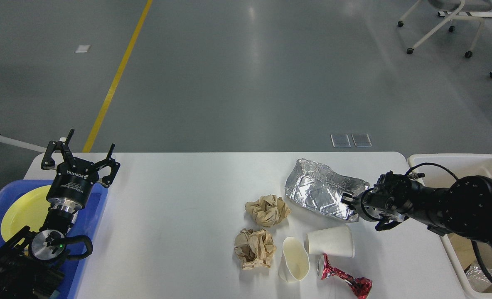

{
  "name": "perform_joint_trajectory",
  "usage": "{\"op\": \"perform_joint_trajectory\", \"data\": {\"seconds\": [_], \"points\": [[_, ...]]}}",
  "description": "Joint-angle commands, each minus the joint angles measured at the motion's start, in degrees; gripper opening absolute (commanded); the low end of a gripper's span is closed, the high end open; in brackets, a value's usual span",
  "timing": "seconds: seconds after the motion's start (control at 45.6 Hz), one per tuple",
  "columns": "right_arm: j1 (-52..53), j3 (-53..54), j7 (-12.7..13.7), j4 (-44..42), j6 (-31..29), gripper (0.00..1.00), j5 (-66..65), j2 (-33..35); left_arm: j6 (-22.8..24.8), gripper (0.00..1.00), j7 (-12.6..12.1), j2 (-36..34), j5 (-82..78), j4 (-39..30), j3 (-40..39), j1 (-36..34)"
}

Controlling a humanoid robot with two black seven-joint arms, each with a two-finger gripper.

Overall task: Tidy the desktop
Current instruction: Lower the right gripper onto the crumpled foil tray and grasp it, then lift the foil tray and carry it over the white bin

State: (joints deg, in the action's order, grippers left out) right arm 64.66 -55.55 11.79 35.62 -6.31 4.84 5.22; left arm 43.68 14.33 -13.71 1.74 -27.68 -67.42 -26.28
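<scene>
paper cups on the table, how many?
2. One paper cup lies on its side at front right of the desktop; a squashed cup lies just left of it, beside the crushed can.

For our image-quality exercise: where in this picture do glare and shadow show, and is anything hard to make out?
Head view: overhead lights streak pale glare on the grey floor; the foil tray glints; soft shadows sit under the paper cups; the dark right pincer is hard to resolve.

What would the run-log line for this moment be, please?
right gripper: at foil tray edge, grip unclear | left gripper: open, idle | cups, paper, can: on desktop
</scene>
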Motion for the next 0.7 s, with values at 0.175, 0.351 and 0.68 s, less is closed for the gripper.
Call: {"op": "perform_joint_trajectory", "data": {"seconds": [0.175, 0.351, 0.68], "points": [[4.85, 0.00, 0.16, 4.01, -2.03, 0.00, 0.17, 1.54, 0.00, 0.96, 0.00, 0.00, 0.01, 0.00, 0.01, -0.08], [14.43, -0.52, 0.16, 12.36, -8.36, 0.00, 0.25, 6.90, 0.00, 0.96, 0.00, 0.00, 0.01, 0.00, -0.08, 0.00], [37.80, -10.36, 0.08, 31.43, -16.45, 0.00, 1.22, 12.27, 0.00, 0.96, 0.00, 0.00, 0.01, 0.00, -0.08, 0.00]]}}
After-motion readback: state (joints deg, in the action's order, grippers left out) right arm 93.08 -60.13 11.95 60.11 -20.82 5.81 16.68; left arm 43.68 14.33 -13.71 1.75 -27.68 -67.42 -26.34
